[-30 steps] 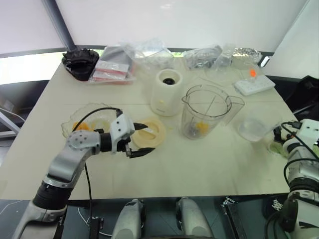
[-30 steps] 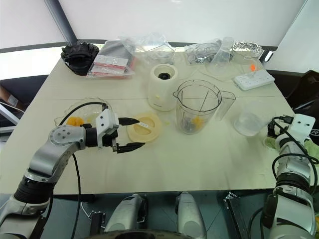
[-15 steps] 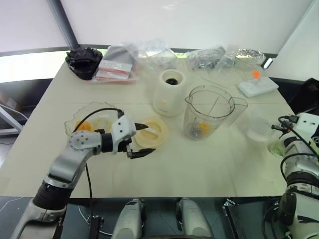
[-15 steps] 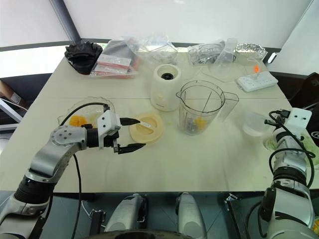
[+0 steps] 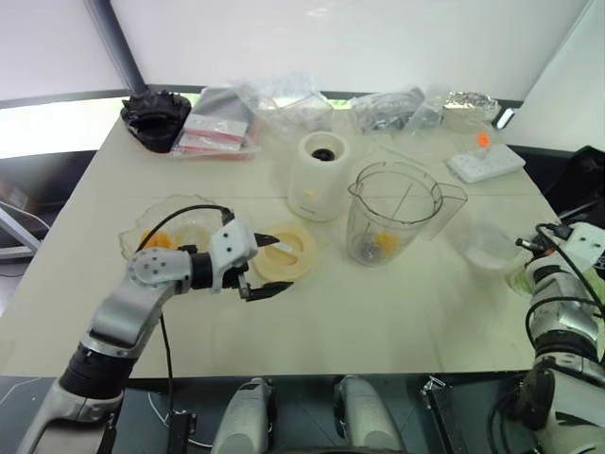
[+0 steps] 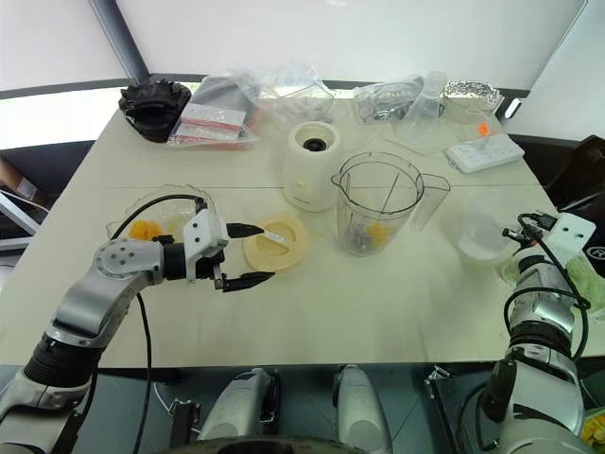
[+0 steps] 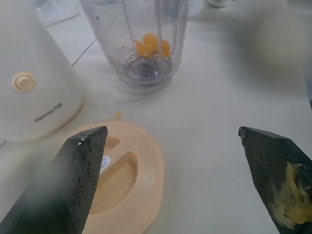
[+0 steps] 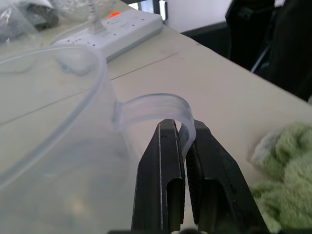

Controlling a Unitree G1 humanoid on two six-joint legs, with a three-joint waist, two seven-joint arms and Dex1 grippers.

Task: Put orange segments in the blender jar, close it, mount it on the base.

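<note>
The blender jar point(image 5: 392, 210) stands upright mid-table with orange segments point(image 7: 151, 46) at its bottom near the blades. More orange segments point(image 5: 155, 241) lie in a glass bowl point(image 5: 180, 216) at the left. The cream base point(image 5: 317, 177) stands just left of the jar. My left gripper point(image 5: 282, 265) hovers open above the flat cream lid point(image 7: 127, 181), and yellow pulp sticks to one of its pads point(image 7: 291, 196). At the table's right edge my right gripper point(image 8: 180, 127) is shut on the curved handle of a small clear plastic cup point(image 5: 485, 248).
Plastic bags point(image 5: 284, 99), a black object point(image 5: 151, 115) and foil line the table's back edge. A white power strip point(image 5: 484, 163) lies at the back right. A green cloth point(image 8: 287, 170) sits by the right gripper.
My right hand has rolled a little at the clear cup's handle. The left gripper stays open over the lid. The head views have shifted slightly.
</note>
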